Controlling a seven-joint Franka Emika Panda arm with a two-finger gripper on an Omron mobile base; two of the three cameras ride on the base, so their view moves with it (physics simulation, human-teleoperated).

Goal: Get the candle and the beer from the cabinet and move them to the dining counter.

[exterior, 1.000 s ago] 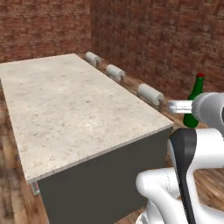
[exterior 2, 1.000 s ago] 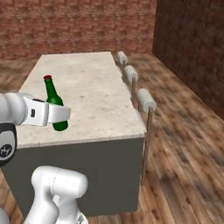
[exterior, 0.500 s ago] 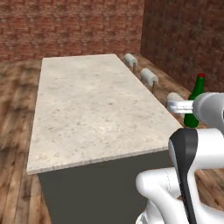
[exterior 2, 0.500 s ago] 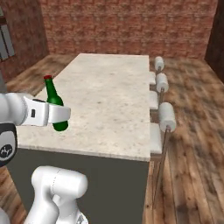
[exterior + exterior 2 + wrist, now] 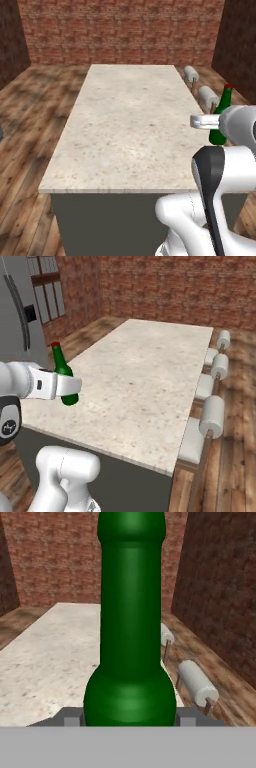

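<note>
Brick walls close the room on all sides, with a plank wood floor (image 5: 30, 125) below. Across the middle runs the bench (image 5: 130, 125), a long island with a beige speckled stone top and a dark grey base.

Along the bench's side, at 2 o'clock in the left base view and at 3 o'clock in the right base view, stands a row of stools (image 5: 212, 416) with pale rolled backs and thin wooden posts. A tall grey refrigerator (image 5: 17, 321) rises at 10 o'clock in the right base view.

The end effector (image 5: 67, 387) is clamped around the bottle (image 5: 64, 378), a dark green glass one with a narrow neck and a red cap, gripping it at the lower body. The bottle stands upright in that grip. In the right base view it sits at 9 o'clock, over the near left edge of the bench top, with its base clear of the stone. In the left base view the bottle (image 5: 221, 117) shows at 3 o'clock, just beyond the bench's right edge and partly behind the white wrist. In the hand view the green body (image 5: 131, 637) rises up the centre, with the bench top at 9 o'clock and two stool backs at 4 o'clock.
</note>
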